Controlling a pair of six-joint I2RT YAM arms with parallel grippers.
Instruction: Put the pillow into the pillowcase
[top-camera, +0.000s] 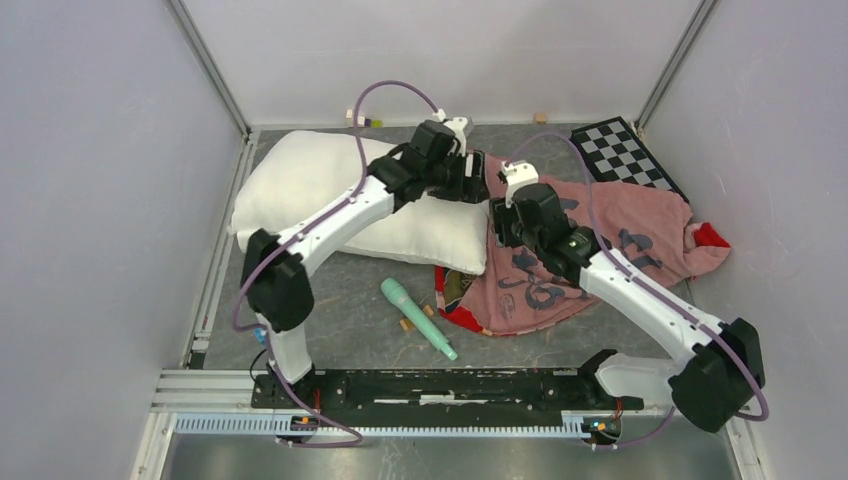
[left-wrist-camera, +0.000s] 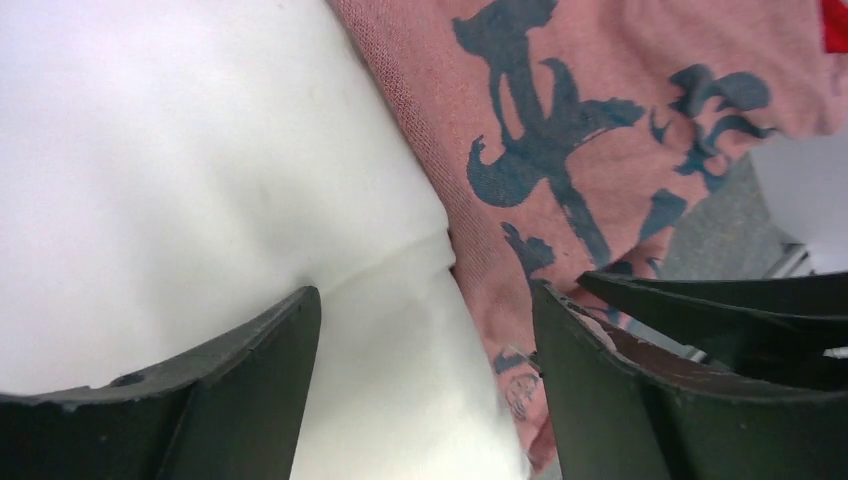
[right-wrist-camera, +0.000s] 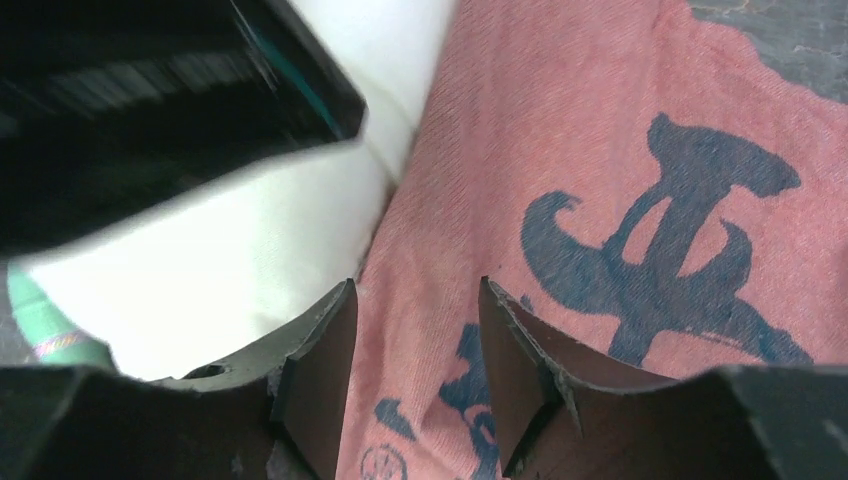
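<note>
L gripper (left-wrist-camera: 425, 293) agape: puffy white pillow (left-wrist-camera: 180, 150), woven pink pillowcase (left-wrist-camera: 640, 50).

Plain pale grey walls (top-camera: 90, 200) on three sides, aluminium posts (top-camera: 205, 65) in the far corners. Dark mottled grey tabletop (top-camera: 350, 300), slotted aluminium rail (top-camera: 400, 425) along the near edge. Light is even and diffuse, with soft shadows.

white pillow (top-camera: 320, 190); faded pinkish-red pillowcase (top-camera: 620, 235) with dark brush marks; black-and-white checkerboard (top-camera: 625, 150).
</note>
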